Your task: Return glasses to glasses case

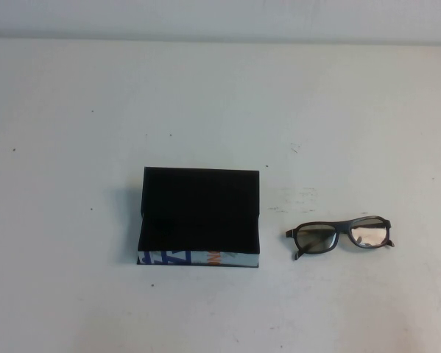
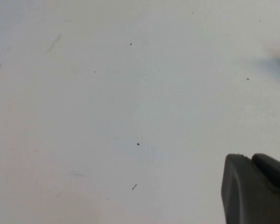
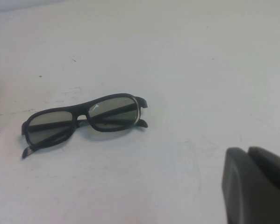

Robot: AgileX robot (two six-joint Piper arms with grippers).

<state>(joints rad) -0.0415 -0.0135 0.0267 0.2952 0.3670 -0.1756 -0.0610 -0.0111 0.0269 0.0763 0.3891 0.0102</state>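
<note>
Glasses (image 1: 341, 235): folded, flat on table (image 1: 220, 95) just right of closed glasses case (image 1: 199, 217), unstowed; right gripper (image 3: 254, 186) parked near, jaws pressed together, empty; left gripper (image 2: 254, 186) over bare table, jaws shut, empty.

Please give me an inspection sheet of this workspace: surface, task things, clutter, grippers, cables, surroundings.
Surface: white table, with small dark specks and faint scuffs.
Task things: glasses case, black, lid open and standing up at the back; glasses lying folded on the table to the case's right, apart from it.
Clutter: nothing seen.
Grippers: left gripper over bare table, holding nothing; right gripper near the glasses, jaws shut, holding nothing. Neither shows in the high view.
Cables: nothing seen.
Surroundings: a pale wall behind the table's far edge.
</note>
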